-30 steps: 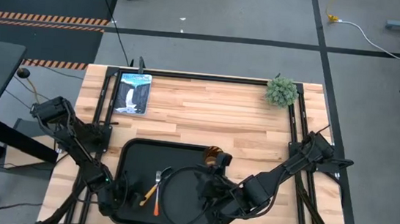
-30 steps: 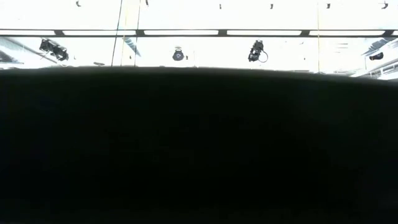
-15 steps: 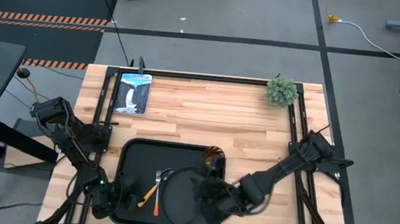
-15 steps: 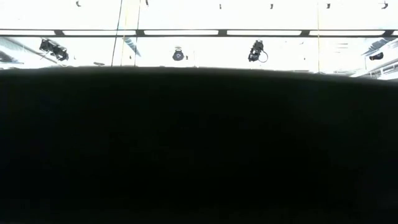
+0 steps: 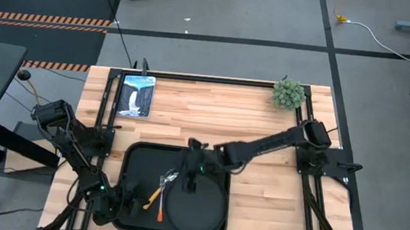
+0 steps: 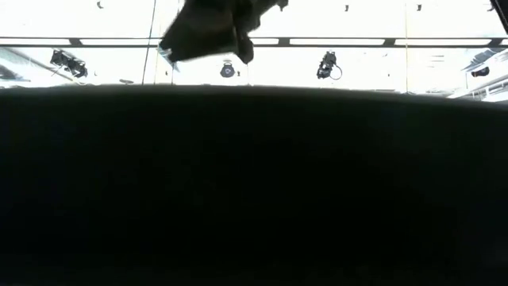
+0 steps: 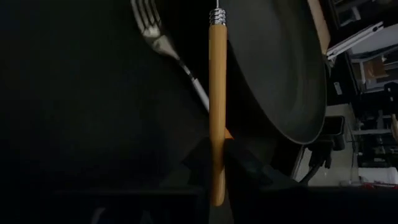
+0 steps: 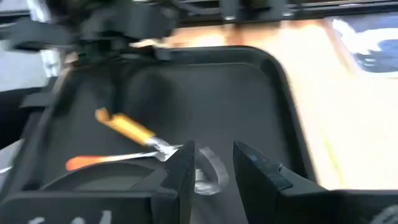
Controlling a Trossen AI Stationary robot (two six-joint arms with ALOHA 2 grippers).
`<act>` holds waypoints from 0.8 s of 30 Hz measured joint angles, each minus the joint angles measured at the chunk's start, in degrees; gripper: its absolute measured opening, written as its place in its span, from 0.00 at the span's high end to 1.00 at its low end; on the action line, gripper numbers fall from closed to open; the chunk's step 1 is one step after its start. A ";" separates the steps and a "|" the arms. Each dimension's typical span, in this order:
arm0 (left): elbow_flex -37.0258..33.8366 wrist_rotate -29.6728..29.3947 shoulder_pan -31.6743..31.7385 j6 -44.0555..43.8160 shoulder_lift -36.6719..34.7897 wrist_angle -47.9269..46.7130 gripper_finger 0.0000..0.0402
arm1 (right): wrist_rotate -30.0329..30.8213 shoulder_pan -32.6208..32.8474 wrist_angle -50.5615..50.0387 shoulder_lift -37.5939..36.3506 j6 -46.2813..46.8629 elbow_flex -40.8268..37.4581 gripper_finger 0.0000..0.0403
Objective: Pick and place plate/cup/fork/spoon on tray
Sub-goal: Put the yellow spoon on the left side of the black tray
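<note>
The black tray (image 5: pixel 136 161) lies at the table's near middle. The round black plate (image 5: pixel 196 208) rests on its right half. The fork (image 7: pixel 146 18) and the spoon (image 5: pixel 155 195) lie crossed on the tray, left of the plate. My left gripper (image 5: pixel 134 199) is low over the tray's near left part, shut on the spoon. My right gripper (image 5: pixel 188 175) is open and empty above the tray's far middle. In the right wrist view its fingers stand over the spoon's silver bowl (image 8: pixel 208 172). The cup is hidden, likely under the right arm. My left gripper (image 7: pixel 219 162) pinches the spoon's yellow handle (image 7: pixel 217 124) between its two fingers, near the free end, which sticks out behind them. The fingers lie along the handle. The handle crosses over the fork's handle. Whether the spoon rests on the tray I cannot tell.
A waterfall picture card (image 5: pixel 135 95) lies at the far left and a small green plant (image 5: pixel 288 94) at the far right. Bare wood (image 5: pixel 272 204) shows right of the tray. The low view is mostly blocked by a dark mass (image 6: pixel 254 191).
My right gripper has left the plate's near right rim, swung toward the table's far edge and left, and risen over the tray's far middle. Its arm now covers the spot where the cup showed. The plate, fork and spoon stay where they were.
</note>
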 joint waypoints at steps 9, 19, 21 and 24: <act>0.00 -4.37 -0.53 1.70 -0.02 -1.27 0.91 | -3.96 -3.69 0.69 -0.04 -1.28 -1.65 0.72; 0.00 -9.57 -5.81 -7.16 -0.02 -2.07 0.91 | -3.97 -1.75 2.02 -0.04 -1.47 -1.65 0.72; 0.02 -10.02 -6.80 -9.23 -0.07 -2.19 0.91 | -3.60 -1.17 1.95 -0.04 -1.59 -1.65 0.72; 0.15 -10.63 -7.65 -11.91 -0.09 -2.56 0.91 | -2.02 -0.21 1.91 -0.04 -2.62 -1.65 0.72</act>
